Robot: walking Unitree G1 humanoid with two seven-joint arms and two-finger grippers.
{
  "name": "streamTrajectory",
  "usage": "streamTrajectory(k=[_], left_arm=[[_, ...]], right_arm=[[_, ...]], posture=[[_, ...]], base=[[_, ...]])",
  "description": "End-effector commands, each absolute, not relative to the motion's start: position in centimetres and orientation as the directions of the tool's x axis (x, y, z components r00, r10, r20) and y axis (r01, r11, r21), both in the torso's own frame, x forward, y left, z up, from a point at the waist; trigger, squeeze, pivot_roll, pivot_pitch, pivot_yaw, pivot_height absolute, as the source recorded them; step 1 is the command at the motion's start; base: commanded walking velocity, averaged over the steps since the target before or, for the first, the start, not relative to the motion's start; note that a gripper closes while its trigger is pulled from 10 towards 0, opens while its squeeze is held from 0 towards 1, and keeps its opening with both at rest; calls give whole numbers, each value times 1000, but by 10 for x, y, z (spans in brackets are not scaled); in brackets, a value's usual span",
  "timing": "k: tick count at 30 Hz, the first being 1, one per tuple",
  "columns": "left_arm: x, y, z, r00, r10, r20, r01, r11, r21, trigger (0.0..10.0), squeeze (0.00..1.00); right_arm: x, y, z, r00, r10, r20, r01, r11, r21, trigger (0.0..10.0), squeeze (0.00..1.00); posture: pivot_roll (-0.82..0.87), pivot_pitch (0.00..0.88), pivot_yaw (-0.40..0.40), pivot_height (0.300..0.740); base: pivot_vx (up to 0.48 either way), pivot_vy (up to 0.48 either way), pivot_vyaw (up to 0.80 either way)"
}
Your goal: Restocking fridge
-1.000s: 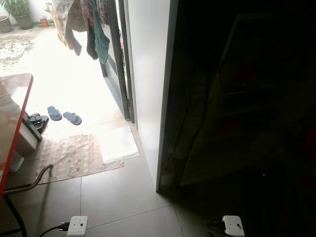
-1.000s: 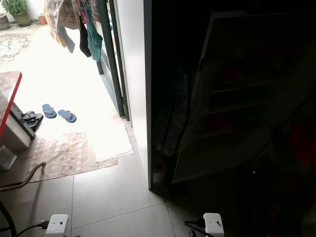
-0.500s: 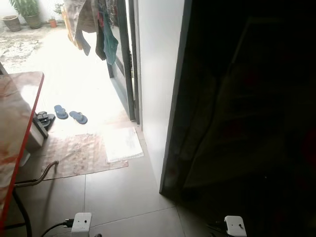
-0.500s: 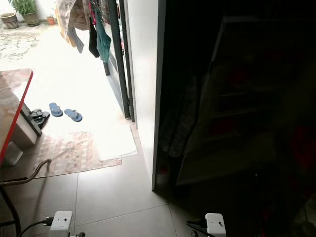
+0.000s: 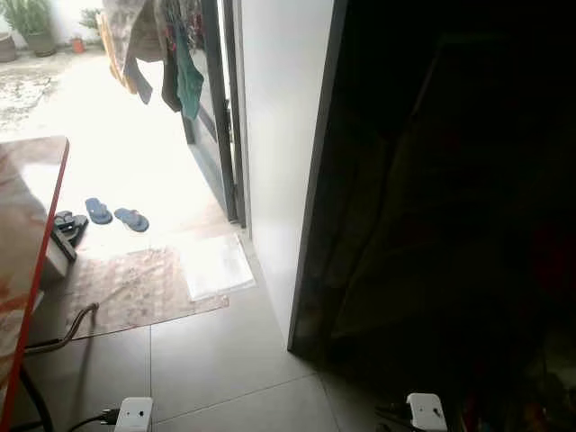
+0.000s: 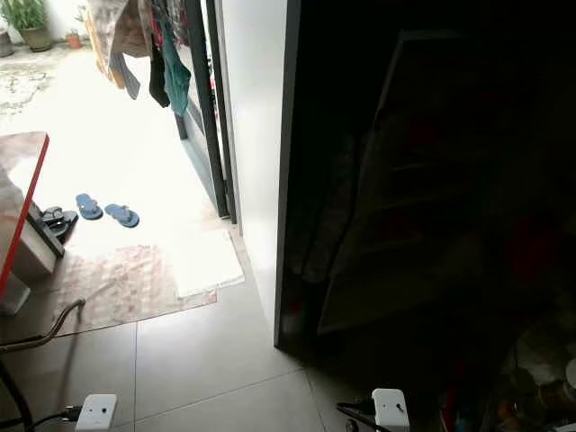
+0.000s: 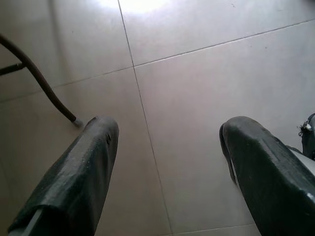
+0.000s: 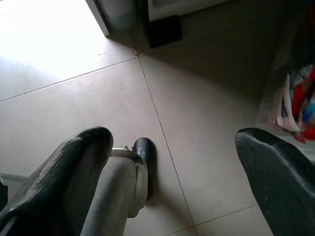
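You're facing the fridge (image 6: 432, 198), in the dark filling the right side, a white partition beside it lit by the doorway on the left. Pale tiles (image 5: 216, 360) run beneath you. A mat (image 5: 144, 283) lies by the threshold, with clothes (image 5: 157, 54) hanging above and blue sandals (image 5: 115, 214) beyond it. Your left gripper (image 7: 165, 162) hangs over bare tile, fingers spread wide and empty. Your right gripper (image 8: 174, 169) is likewise spread, holding nothing, near bright packets (image 8: 295, 105).
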State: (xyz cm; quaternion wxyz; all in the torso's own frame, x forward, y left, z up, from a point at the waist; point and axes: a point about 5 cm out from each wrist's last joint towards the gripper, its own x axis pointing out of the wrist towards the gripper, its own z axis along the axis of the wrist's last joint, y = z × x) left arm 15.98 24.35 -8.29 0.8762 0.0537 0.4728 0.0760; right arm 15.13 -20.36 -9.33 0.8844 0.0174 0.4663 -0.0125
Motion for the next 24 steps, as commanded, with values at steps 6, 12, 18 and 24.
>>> streamTrajectory(k=[6,12,18,24], left_arm=[[161,232,-85,537,168,-827,-64,985,159,10000,0],[161,232,-86,537,168,-827,-63,985,159,10000,0],[169,222,-85,547,156,-822,-59,987,147,10000,0],[165,234,-84,542,169,-824,-66,985,158,10000,0]], right_arm=[[148,-205,-95,548,-10,-836,33,999,10,10000,0],[148,-205,-95,548,-10,-836,33,999,9,10000,0],[150,-205,-94,550,-7,-835,26,1000,9,10000,0],[150,-205,-94,551,-11,-834,34,999,10,10000,0]], posture=[[-142,0,-7,740],[-142,0,-7,740],[-148,0,-8,740],[-151,0,-5,740]], base=[[0,0,-750],[0,0,-750],[0,0,-745],[0,0,-744]])
